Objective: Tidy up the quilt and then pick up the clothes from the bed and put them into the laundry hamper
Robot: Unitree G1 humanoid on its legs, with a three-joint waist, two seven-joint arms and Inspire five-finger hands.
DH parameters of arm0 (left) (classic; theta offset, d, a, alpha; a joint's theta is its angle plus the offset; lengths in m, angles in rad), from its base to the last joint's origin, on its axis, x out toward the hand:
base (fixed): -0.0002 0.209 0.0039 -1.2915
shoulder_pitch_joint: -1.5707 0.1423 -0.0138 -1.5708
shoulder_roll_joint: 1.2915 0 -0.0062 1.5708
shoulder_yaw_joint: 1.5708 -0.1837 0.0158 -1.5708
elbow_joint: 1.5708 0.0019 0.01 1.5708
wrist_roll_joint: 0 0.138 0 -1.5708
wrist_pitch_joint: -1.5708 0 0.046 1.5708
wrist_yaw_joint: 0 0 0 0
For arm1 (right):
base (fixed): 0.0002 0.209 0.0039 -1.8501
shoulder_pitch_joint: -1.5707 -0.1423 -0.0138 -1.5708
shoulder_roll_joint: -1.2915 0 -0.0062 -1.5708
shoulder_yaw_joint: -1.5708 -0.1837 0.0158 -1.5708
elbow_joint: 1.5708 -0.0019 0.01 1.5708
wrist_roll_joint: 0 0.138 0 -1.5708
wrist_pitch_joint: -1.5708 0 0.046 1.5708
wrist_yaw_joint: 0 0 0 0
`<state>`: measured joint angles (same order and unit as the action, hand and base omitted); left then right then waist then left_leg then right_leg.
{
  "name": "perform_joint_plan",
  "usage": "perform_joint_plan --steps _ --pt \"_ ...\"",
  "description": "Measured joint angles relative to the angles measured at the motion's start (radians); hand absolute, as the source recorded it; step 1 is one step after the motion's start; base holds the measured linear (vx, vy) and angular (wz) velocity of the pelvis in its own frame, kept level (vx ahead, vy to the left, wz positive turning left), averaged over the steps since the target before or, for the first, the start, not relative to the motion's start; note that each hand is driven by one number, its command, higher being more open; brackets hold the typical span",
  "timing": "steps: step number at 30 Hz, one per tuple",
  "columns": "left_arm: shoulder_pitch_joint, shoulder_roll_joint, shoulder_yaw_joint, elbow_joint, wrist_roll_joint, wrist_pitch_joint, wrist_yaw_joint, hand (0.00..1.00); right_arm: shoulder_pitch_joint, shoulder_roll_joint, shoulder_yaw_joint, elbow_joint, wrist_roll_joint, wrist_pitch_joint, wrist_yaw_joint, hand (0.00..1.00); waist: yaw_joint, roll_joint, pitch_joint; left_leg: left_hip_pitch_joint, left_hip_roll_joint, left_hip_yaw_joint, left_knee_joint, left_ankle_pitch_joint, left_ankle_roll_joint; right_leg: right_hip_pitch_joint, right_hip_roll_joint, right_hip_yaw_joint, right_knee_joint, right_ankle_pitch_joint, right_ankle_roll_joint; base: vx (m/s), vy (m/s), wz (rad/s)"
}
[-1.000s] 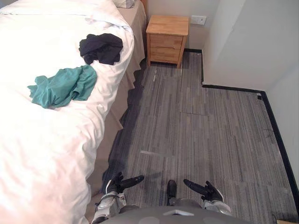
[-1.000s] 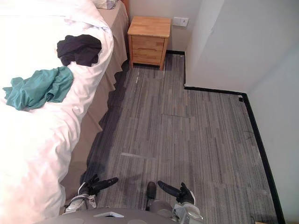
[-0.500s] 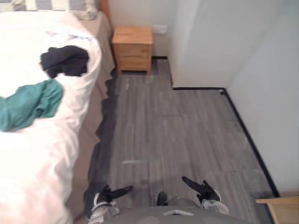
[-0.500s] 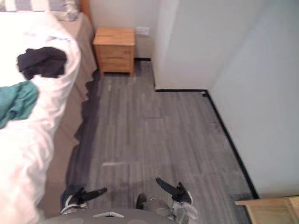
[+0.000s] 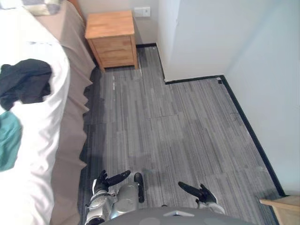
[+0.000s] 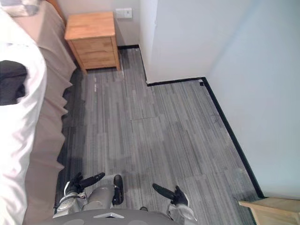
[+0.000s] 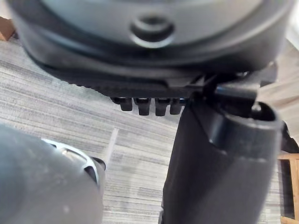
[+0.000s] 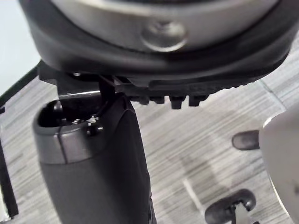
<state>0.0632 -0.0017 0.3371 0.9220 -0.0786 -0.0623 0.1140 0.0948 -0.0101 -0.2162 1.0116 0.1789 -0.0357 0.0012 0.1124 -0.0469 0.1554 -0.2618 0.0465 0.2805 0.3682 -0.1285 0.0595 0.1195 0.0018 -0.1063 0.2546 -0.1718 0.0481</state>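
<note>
quilt: a white quilt [image 5: 35, 140] covers the bed along the far left of the head views, with a tan bed skirt [image 5: 70, 122] hanging below its edge.
clothes: a teal garment [image 5: 7, 145] sits at the left border, and a black garment [image 5: 24, 83] lies further up the bed; both are bunched on the quilt, close together but not clearly touching.
left hand: the left hand [image 5: 108, 180] hangs low over the grey floor [image 5: 187, 126], near the foot of the bed skirt, fingers straight and apart from the thumb, holding nothing.
nightstand: a wooden nightstand [image 5: 112, 33] stands against the back wall, just past the head of the bed.
right hand: the right hand [image 5: 197, 191] is low on the robot's right over the floor, fingers straight, empty.
key relation: the clothes lie up on the bed, ahead and to the left of both hands and well apart from them; the left hand is the nearer, and the teal garment is the closer piece.
judgement: a turn toward the bed looks necessary before either hand can reach quilt or clothes.
</note>
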Motion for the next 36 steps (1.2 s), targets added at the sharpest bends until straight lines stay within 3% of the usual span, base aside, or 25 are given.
perform_joint_plan --steps 1,2,3,5,8,10,12,13,14,15,17,18,19,20,23,24,25,26,27,29,30,32,33,34,36 --pt "0.001 0.002 -0.008 0.012 0.001 -0.001 0.001 1.00 0.009 0.002 -0.010 0.000 -0.009 0.000 0.001 1.00 -0.011 0.001 0.002 0.044 -0.012 -0.028 -0.058 0.010 0.007 -0.039 -0.005 -0.007 0.151 -0.005 0.024 0.48 0.099 0.21" --pt "0.003 0.011 -0.015 0.021 -0.003 0.003 0.007 1.00 0.006 -0.010 -0.029 0.000 -0.009 -0.001 0.000 1.00 -0.021 -0.010 0.009 0.139 -0.029 -0.040 -0.114 -0.013 0.015 -0.138 -0.030 -0.030 0.474 0.061 0.091 0.59 0.069 0.56" --pt "-0.013 0.044 -0.047 0.053 0.005 0.015 0.011 1.00 0.009 -0.006 -0.031 -0.001 -0.007 -0.006 0.000 1.00 -0.049 -0.035 0.015 0.214 -0.061 -0.080 -0.139 -0.047 0.026 -0.224 -0.089 -0.053 0.710 0.051 0.070 0.60 0.041 0.71" --pt "-0.031 0.046 -0.059 0.086 0.007 0.024 0.012 1.00 0.009 -0.019 -0.031 -0.008 -0.009 -0.010 -0.001 1.00 -0.067 -0.030 0.015 0.301 -0.057 -0.123 -0.152 -0.100 0.021 -0.326 -0.122 -0.100 0.796 0.016 0.017 0.51 -0.047 0.67" --pt "-0.042 0.041 -0.060 0.100 0.005 0.027 0.015 1.00 -0.004 -0.036 -0.035 -0.028 -0.008 -0.027 0.010 1.00 -0.101 0.001 0.030 0.423 -0.016 -0.202 -0.219 -0.124 0.015 -0.434 -0.118 -0.173 0.565 -0.039 -0.039 0.69 -0.167 0.77" --pt "-0.075 0.033 -0.069 0.096 0.002 0.027 0.019 1.00 -0.013 -0.049 -0.034 -0.037 -0.009 -0.037 0.011 1.00 -0.124 0.025 0.042 0.457 0.015 -0.276 -0.246 -0.128 0.003 -0.481 -0.086 -0.172 0.191 0.007 -0.011 0.65 -0.290 1.31" --pt "-0.089 0.018 -0.048 0.084 0.002 0.020 0.019 1.00 -0.006 -0.050 -0.052 -0.037 -0.008 -0.033 0.011 1.00 -0.122 0.025 0.043 0.522 0.031 -0.304 -0.252 -0.181 -0.096 -0.497 -0.075 -0.066 -0.152 0.185 -0.002 0.74 -0.420 1.13" --pt "-0.084 0.009 -0.034 0.084 0.002 0.021 0.020 1.00 -0.004 -0.052 -0.056 -0.037 -0.007 -0.031 0.011 1.00 -0.122 0.026 0.041 0.549 0.043 -0.315 -0.248 -0.194 -0.117 -0.491 -0.064 -0.039 -0.129 0.292 -0.006 0.90 -0.507 0.61" --pt "-0.068 -0.028 0.023 0.082 0.002 0.019 0.019 1.00 -0.019 -0.072 -0.067 -0.037 -0.013 -0.026 0.018 1.00 -0.110 0.092 0.030 0.558 0.097 -0.323 -0.198 -0.175 -0.140 -0.490 -0.029 -0.054 -0.037 0.297 -0.042 0.77 -0.410 0.31" --pt "-0.067 -0.043 0.041 0.079 0.002 0.017 0.017 1.00 -0.025 -0.070 -0.068 -0.038 -0.013 -0.026 0.016 1.00 -0.108 0.096 0.033 0.549 0.096 -0.328 -0.152 -0.140 -0.152 -0.490 -0.032 -0.059 0.010 0.255 -0.051 0.89 -0.489 0.24" --pt "-0.044 -0.072 0.068 0.083 -0.007 0.033 0.011 1.00 -0.024 -0.069 -0.060 -0.047 -0.012 -0.020 0.013 1.00 -0.114 0.090 0.040 0.470 0.089 -0.317 0.143 0.062 -0.135 -0.383 -0.045 -0.078 0.054 0.143 -0.083 0.53 -0.350 0.38" --pt "-0.037 -0.069 0.073 0.076 -0.007 0.029 0.011 1.00 -0.021 -0.070 -0.044 -0.049 -0.012 -0.021 0.014 1.00 -0.114 0.091 0.039 0.418 0.097 -0.319 0.277 0.127 -0.152 -0.338 -0.043 -0.087 0.037 0.126 -0.092 0.63 -0.367 0.32" --pt "-0.033 -0.069 0.080 0.055 -0.007 0.018 0.010 1.00 -0.022 -0.064 -0.016 -0.053 -0.011 -0.021 0.009 1.00 -0.097 0.098 0.040 0.305 0.126 -0.297 0.531 0.093 -0.156 -0.256 -0.020 -0.095 -0.001 0.105 -0.111 0.72 -0.377 0.13" --pt "-0.033 -0.069 0.092 0.030 -0.007 0.014 0.010 1.00 -0.025 -0.048 0.007 -0.055 -0.011 -0.022 0.009 1.00 -0.080 0.091 0.047 0.203 0.165 -0.248 0.697 0.029 -0.147 -0.173 -0.002 -0.099 -0.050 0.092 -0.125 0.70 -0.326 0.05" --pt "-0.023 -0.058 0.097 -0.015 -0.007 0.013 0.011 1.00 -0.032 -0.013 0.023 -0.057 -0.009 -0.027 0.006 1.00 -0.047 0.061 0.052 0.031 0.224 -0.096 0.708 -0.077 -0.127 -0.022 -0.008 -0.113 -0.160 0.054 -0.087 0.46 -0.188 0.14" --pt "-0.019 -0.055 0.103 -0.020 -0.007 0.004 0.010 1.00 -0.048 -0.003 0.025 -0.052 -0.010 -0.029 -0.008 1.00 -0.039 0.056 0.055 -0.018 0.237 -0.023 0.607 -0.116 -0.123 0.022 -0.018 -0.128 -0.188 0.027 -0.046 0.34 -0.087 0.16" --pt "-0.018 -0.053 0.102 -0.017 -0.007 0.001 0.011 1.00 -0.051 -0.003 0.030 -0.045 -0.012 -0.028 -0.017 1.00 -0.038 0.055 0.053 -0.029 0.236 0.023 0.526 -0.125 -0.117 0.041 -0.025 -0.138 -0.196 0.018 -0.039 0.57 -0.039 0.39" --pt "-0.016 -0.052 0.099 -0.007 -0.012 0.000 0.013 1.00 -0.054 -0.001 0.028 -0.033 -0.016 -0.021 -0.031 1.00 -0.038 0.056 0.050 -0.024 0.213 0.141 0.296 -0.102 -0.096 0.082 -0.043 -0.165 -0.207 -0.007 -0.013 0.44 0.017 0.68" --pt "-0.013 -0.050 0.083 0.014 -0.019 0.000 0.012 1.00 -0.061 -0.008 0.025 -0.017 -0.019 -0.018 -0.036 1.00 -0.038 0.066 0.039 -0.021 0.191 0.265 0.133 -0.036 0.051 0.112 -0.054 -0.196 -0.203 -0.044 0.022 0.70 0.017 0.81" --pt "-0.014 -0.027 0.079 0.023 -0.033 -0.001 0.015 1.00 -0.072 0.014 0.012 0.018 -0.040 -0.001 -0.040 1.00 -0.039 0.009 0.010 -0.005 0.115 0.365 0.086 -0.041 0.054 0.126 -0.109 -0.242 -0.210 -0.054 0.022 0.62 0.004 1.02" --pt "-0.014 -0.023 0.079 0.029 -0.033 -0.001 0.017 1.00 -0.075 0.022 0.011 0.023 -0.055 0.000 -0.041 1.00 -0.039 0.004 0.005 -0.005 0.101 0.401 0.085 -0.062 0.097 0.133 -0.116 -0.255 -0.206 -0.048 0.017 0.60 0.026 1.16" --pt "-0.016 -0.018 0.081 0.051 -0.050 0.004 0.020 1.00 -0.100 0.022 0.010 0.069 -0.057 0.015 -0.035 1.00 -0.036 0.005 0.005 0.058 0.052 0.354 0.041 -0.105 0.108 0.127 -0.142 -0.251 -0.022 -0.040 0.030 0.65 0.074 1.19" --pt "-0.010 -0.015 0.075 0.064 -0.052 0.007 0.025 1.00 -0.104 0.020 0.004 0.071 -0.059 0.018 -0.036 1.00 -0.036 0.013 0.007 0.138 0.024 0.304 -0.017 -0.108 0.102 0.081 -0.168 -0.241 0.209 0.016 0.105 0.57 0.077 1.15" --pt "-0.007 -0.010 0.057 0.072 -0.052 0.008 0.026 1.00 -0.104 0.018 -0.002 0.066 -0.065 0.016 -0.036 1.00 -0.040 0.024 0.010 0.179 0.014 0.272 -0.047 -0.110 0.093 0.048 -0.179 -0.216 0.342 0.062 0.140 0.54 0.025 1.21" --pt "-0.006 0.017 -0.028 0.099 -0.030 0.023 0.026 1.00 -0.102 0.013 0.002 0.035 -0.094 0.007 -0.038 1.00 -0.077 0.029 0.012 0.284 -0.014 0.150 -0.114 -0.108 0.085 -0.083 -0.185 -0.142 0.683 0.056 0.135 0.48 -0.094 1.67"
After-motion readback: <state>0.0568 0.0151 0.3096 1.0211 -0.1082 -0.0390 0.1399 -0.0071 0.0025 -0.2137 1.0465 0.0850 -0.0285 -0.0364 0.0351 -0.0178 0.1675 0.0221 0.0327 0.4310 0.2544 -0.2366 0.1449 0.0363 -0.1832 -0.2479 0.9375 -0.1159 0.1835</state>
